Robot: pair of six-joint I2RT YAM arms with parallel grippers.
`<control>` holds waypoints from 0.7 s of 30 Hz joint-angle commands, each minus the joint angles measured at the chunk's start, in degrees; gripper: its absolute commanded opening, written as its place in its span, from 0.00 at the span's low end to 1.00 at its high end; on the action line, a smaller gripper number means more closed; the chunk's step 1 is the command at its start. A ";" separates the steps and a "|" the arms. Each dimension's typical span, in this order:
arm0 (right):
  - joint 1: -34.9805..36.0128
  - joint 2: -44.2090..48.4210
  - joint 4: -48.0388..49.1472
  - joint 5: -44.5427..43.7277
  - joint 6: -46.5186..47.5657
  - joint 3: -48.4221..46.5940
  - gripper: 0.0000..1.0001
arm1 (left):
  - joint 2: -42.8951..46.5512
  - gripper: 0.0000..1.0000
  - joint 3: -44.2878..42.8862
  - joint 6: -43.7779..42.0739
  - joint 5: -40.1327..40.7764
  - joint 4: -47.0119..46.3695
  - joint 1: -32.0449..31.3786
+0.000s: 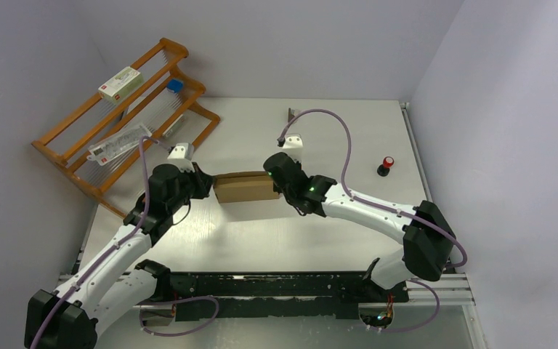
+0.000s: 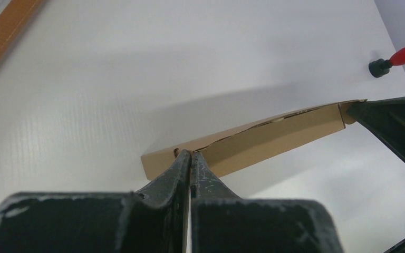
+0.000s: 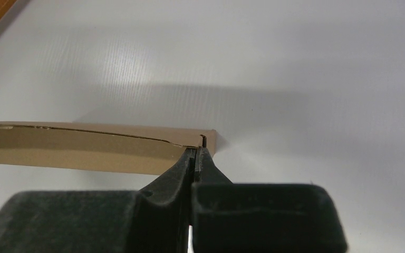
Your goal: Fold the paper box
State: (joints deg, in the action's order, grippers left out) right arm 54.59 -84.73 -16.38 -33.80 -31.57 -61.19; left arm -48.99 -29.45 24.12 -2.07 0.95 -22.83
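Your left gripper (image 2: 191,154) and right gripper (image 3: 196,150) were closed, tips touching opposite ends of the paper box (image 2: 274,139); you couldn't tell whether either pinched cardboard.

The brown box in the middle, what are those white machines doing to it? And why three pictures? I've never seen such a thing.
Those are two robot arms, a left arm and a right arm, bolted at the near edge of a white table. The wide picture comes from a camera above and behind them. The other two come from small cameras on each wrist, looking along that arm's own two black fingers. The cardboard box is between the arms. The left gripper and the right gripper are both shut, each tip against one end of the box; whether they pinch any cardboard I cannot tell. At the far left stands a wooden rack holding a white carton; a red knob sits to the right.
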 commanded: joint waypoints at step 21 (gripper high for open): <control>3.14 2.88 10.33 0.37 0.65 7.02 0.00 | 0.48 0.05 0.36 2.07 -3.58 -3.82 -2.82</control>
State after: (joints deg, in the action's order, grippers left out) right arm 55.86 -81.97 -9.43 -36.32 -29.58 -55.24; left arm -48.69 -29.28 24.49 -1.63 0.62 -23.83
